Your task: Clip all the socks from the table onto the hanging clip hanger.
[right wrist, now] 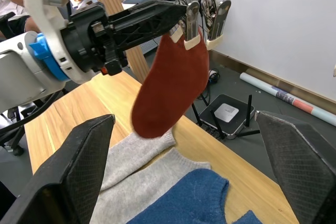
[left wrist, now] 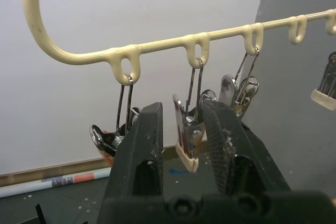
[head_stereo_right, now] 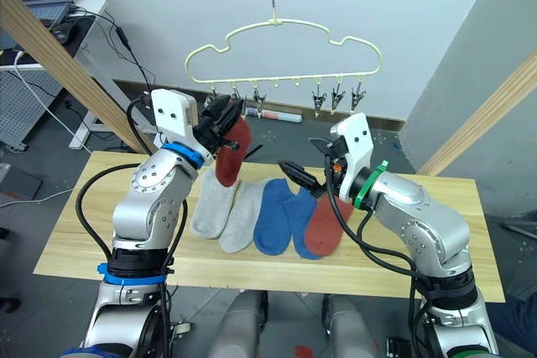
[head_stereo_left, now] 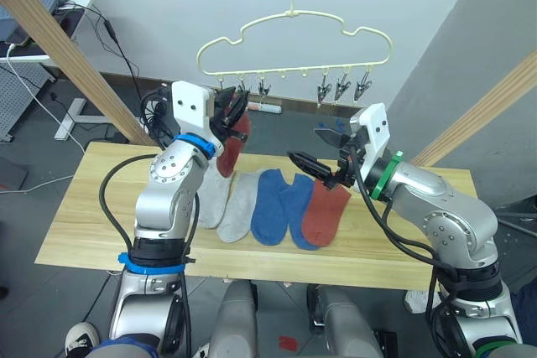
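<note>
A pale yellow clip hanger (head_stereo_left: 294,16) hangs above the table (head_stereo_left: 92,215), with a row of metal clips (head_stereo_left: 340,87) under it. One rust red sock (head_stereo_left: 235,147) hangs from a clip near the hanger's left end. My left gripper (head_stereo_left: 237,109) is raised to that spot, mostly closed, its fingers (left wrist: 144,145) on either side of a metal clip (left wrist: 188,140). On the table lie two grey socks (head_stereo_left: 225,203), two blue socks (head_stereo_left: 281,207) and another rust red sock (head_stereo_left: 325,211) in a row. My right gripper (head_stereo_left: 310,148) hovers wide open above the red sock on the table, holding nothing.
Thick wooden poles slant up at the left (head_stereo_left: 67,48) and right (head_stereo_left: 487,111) of the table. A desk with a laptop (head_stereo_left: 33,6) stands at the back left. A small black box with antennas (right wrist: 228,111) and a rolled tube (right wrist: 283,95) lie on the floor behind the table.
</note>
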You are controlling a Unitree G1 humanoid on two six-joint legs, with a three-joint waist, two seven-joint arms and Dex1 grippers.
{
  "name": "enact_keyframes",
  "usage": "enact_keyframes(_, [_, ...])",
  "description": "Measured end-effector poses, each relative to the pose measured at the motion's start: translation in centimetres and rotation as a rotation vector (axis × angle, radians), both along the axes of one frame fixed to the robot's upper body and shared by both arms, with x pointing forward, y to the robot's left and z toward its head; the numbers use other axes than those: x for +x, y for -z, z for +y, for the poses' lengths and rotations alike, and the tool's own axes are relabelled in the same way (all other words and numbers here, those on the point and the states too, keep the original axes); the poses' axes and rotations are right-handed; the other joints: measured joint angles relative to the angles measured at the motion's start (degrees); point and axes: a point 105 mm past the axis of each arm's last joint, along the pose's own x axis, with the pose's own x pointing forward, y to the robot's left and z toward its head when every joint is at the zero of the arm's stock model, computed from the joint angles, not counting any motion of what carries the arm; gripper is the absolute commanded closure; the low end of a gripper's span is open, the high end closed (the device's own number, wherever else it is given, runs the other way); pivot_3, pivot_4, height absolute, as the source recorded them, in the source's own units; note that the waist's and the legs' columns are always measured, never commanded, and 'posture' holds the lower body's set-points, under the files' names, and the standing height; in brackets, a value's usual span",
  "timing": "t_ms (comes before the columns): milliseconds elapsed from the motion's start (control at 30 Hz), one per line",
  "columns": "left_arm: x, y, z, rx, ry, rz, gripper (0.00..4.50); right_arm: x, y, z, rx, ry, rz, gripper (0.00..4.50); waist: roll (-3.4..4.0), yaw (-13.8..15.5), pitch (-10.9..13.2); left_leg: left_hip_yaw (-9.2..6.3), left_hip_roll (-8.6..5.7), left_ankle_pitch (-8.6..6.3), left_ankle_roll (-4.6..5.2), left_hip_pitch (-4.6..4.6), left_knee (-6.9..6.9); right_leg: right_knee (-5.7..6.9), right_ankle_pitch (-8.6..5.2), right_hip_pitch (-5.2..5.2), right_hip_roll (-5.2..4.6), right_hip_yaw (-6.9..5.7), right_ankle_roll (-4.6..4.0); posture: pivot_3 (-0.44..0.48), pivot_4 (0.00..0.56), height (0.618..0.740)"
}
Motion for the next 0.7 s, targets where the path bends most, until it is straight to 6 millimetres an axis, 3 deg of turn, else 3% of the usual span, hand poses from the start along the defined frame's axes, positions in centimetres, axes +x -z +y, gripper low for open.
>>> enact_keyframes(700, [-0.66,-0.07,-0.2,-0.008,-0.021,-0.018,3.23,0.09,0.03,-0.18,-0.001,0.01,0.004,0.0,0.0,-0.2,0.0,-0.06,-0.01,-0.01,0.01,0.03,0.66,0.69,-0.16,-0.01,0.01,0.0,0.26,0.151,0.307,0.74])
